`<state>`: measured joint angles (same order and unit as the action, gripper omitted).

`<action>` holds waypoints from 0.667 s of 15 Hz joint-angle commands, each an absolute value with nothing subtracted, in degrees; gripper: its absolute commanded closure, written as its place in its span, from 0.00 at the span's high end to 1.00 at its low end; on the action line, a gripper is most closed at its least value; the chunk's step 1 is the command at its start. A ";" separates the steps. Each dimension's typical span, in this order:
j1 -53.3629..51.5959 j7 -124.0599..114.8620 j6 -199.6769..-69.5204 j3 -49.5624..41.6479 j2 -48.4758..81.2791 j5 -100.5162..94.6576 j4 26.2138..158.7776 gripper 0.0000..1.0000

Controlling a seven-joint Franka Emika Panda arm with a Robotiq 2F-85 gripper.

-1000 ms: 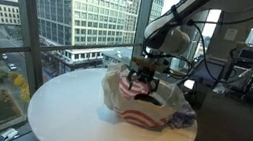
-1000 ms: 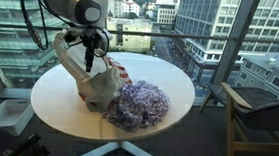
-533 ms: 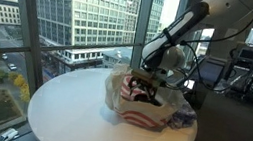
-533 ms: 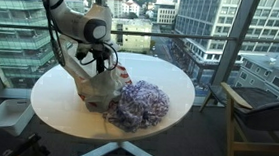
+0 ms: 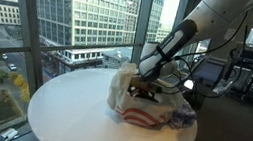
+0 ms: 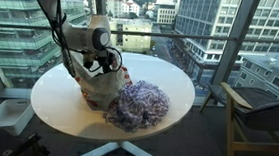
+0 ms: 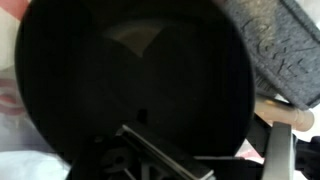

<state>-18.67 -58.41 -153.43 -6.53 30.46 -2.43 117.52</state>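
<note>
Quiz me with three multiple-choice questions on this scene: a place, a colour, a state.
1. Where is the pincer? A at the top of the plastic bag; B on the floor; C over the chair.
2. What colour is the round table? A black; B white; C green.
3. How does the purple cloth lie? A folded flat; B hanging off the edge; C crumpled in a heap.
Answers: 1 A, it sits at the bag's mouth; 2 B, its top shows white in both exterior views; 3 C, it bunches beside the bag.

Now lower: gripper (image 5: 145,82) down from above plastic bag (image 5: 122,100) into its opening
</note>
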 commanded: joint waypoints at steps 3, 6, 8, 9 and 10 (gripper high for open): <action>-22.47 -65.81 -149.65 -9.76 31.79 -7.28 114.69 0.51; -23.11 -68.75 -145.57 -9.02 30.94 -7.21 114.35 0.29; -24.61 -72.28 -141.93 -9.65 30.19 -9.06 113.89 0.13; -25.27 -74.40 -139.30 -9.76 29.68 -10.16 113.47 0.05; -25.55 -76.15 -135.95 -9.48 29.21 -11.17 112.91 0.02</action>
<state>-23.80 -70.35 -143.22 -9.02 31.32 -7.78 114.04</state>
